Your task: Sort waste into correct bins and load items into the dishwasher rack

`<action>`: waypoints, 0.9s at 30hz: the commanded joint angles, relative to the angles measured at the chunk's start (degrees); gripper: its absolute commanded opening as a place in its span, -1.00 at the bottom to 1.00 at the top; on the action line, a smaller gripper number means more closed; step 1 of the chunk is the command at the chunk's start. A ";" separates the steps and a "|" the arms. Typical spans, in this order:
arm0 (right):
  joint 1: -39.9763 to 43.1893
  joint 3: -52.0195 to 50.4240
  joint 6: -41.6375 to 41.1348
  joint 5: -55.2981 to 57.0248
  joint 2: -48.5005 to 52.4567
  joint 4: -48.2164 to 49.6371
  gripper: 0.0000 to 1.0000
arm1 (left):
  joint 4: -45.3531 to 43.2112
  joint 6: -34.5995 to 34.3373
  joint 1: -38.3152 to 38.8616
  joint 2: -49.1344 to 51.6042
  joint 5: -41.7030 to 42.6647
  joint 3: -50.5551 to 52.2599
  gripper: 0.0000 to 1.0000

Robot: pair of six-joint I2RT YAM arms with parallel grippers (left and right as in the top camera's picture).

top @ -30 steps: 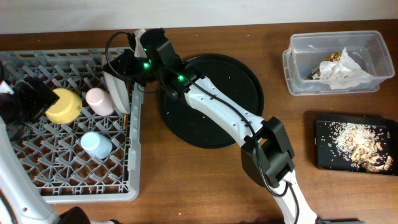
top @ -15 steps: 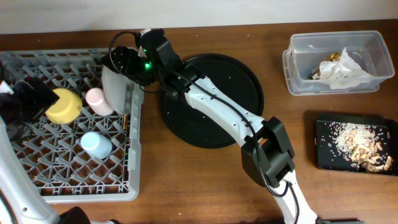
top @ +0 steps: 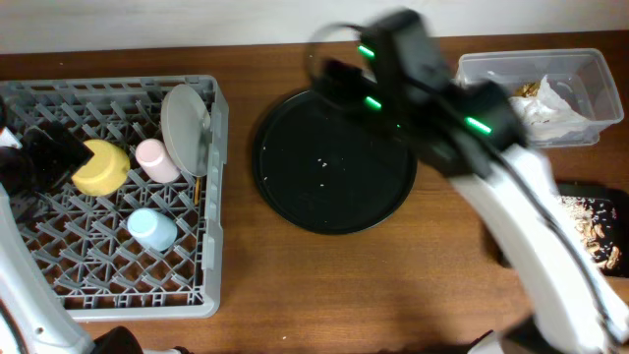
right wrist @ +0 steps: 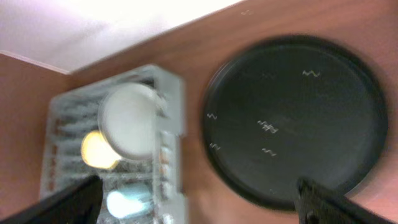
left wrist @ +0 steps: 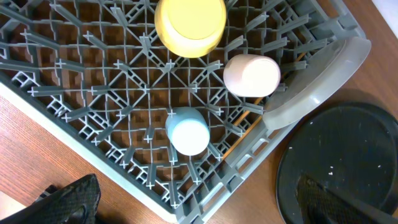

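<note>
One bowl (top: 98, 167), pink cup (top: 155, 160), blue cup (top: 152, 229), plate (top: 185, 128) sit in rack (top: 210, 251).

Overhead view, contents by count. One dishwasher rack (top: 98, 285), left of frame, holding two cups, one pink cup (top: 155, 159) and one light-blue cup (top: 151, 229), one yellow bowl (top: 98, 167) and one grey plate (top: 185, 128); chopsticks (top: 197, 188), number indistinct. One round black tray (top: 334, 167), centre. At right, one clear tub (top: 600, 79) and one flat black container (top: 604, 202).

Overhead straight down; both wrist views downward — all share rack (top: 98, 275), black tray (top: 334, 187).
</note>
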State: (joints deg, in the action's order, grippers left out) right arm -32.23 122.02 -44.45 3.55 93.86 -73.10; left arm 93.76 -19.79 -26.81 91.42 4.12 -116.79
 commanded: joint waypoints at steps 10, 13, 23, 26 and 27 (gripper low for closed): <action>-0.04 -8.24 13.70 5.33 -19.47 -24.24 0.97 | -0.04 -0.55 -0.42 0.33 0.13 0.07 0.99; -0.04 -12.00 15.72 3.39 -24.15 -24.22 0.97 | -0.04 -0.55 -0.42 0.33 0.13 0.07 0.99; 0.02 -14.01 26.38 5.99 -32.28 -24.22 0.97 | -0.02 -0.55 -0.42 0.33 0.13 0.07 0.99; 0.24 -18.23 25.94 6.80 -38.18 -24.11 0.97 | -0.02 -0.55 -0.42 0.33 0.13 0.07 0.99; 1.70 -21.55 25.99 6.78 -41.75 -23.15 0.97 | -0.04 -0.55 -0.42 0.33 0.13 0.07 0.99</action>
State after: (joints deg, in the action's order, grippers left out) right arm -32.23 105.21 -19.66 8.64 58.59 -96.97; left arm 93.69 -19.79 -26.81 91.44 4.10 -116.79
